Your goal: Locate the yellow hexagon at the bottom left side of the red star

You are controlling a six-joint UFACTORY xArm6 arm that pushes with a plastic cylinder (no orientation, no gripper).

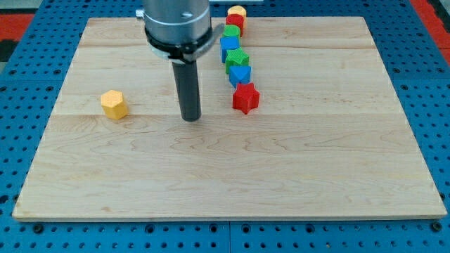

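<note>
one pale wooden board (281, 176) on blue pegboard (28, 84); my tip (190, 118) stands bare between yellow hexagon (113, 105) and red star (245, 98).

My tip (190, 118) rests on the wooden board (232, 183), between the yellow hexagon (113, 104) at the view's left and the red star (245, 98) at the view's right, apart from both. Above the star a close column runs toward the view's top: blue block (240, 74), green block (237, 58), blue block (229, 46), green block (232, 31), red block (235, 21), yellow block (238, 11).
</note>
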